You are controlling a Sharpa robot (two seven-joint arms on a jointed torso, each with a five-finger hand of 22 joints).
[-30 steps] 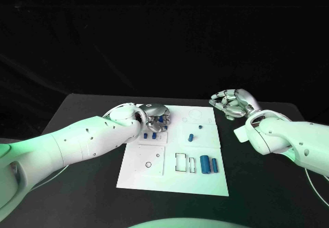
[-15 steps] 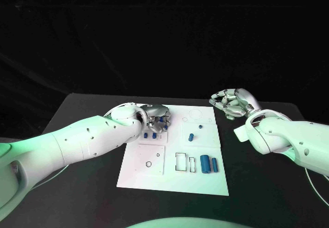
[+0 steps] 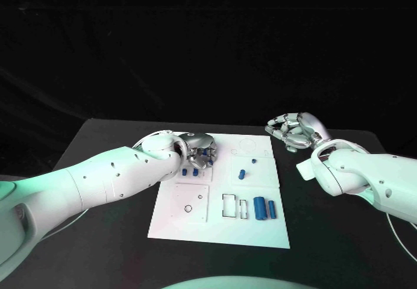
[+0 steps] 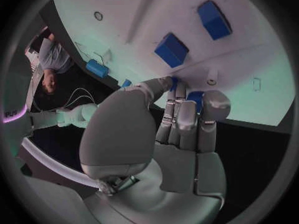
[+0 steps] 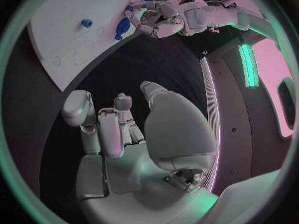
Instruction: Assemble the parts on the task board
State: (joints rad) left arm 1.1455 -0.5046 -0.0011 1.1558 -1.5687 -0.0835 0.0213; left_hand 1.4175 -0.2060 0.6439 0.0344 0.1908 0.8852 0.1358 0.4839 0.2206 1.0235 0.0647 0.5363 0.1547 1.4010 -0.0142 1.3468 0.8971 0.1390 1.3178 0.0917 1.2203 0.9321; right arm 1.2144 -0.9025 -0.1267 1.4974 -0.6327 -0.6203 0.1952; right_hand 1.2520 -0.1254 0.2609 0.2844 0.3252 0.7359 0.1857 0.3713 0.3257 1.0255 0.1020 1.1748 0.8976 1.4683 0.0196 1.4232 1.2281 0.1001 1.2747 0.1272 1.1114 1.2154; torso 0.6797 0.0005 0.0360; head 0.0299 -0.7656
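Observation:
The white task board (image 3: 174, 220) lies in the middle of the table. My left hand (image 3: 199, 150) hovers over its far left corner, and a small blue part (image 4: 195, 96) is pinched between its fingertips. Just below that hand, two small blue parts (image 3: 190, 172) stand in the board. A blue peg (image 3: 241, 175) and a tiny blue piece (image 3: 253, 161) sit near the board's middle. A thick blue cylinder (image 3: 259, 208) and a slimmer one (image 3: 272, 209) lie at the near right. My right hand (image 3: 294, 129) hangs beyond the board's far right corner, fingers curled in on nothing.
Black rectangular outlines (image 3: 228, 205) mark slots beside the cylinders, and a small ring (image 3: 188, 209) sits on the near left panel. A faint circle (image 3: 247, 145) is drawn at the far edge. Black table (image 3: 104, 253) surrounds the board.
My left hand's fingers have shifted very slightly over the far left corner. The right hand and the loose parts have stayed where they were.

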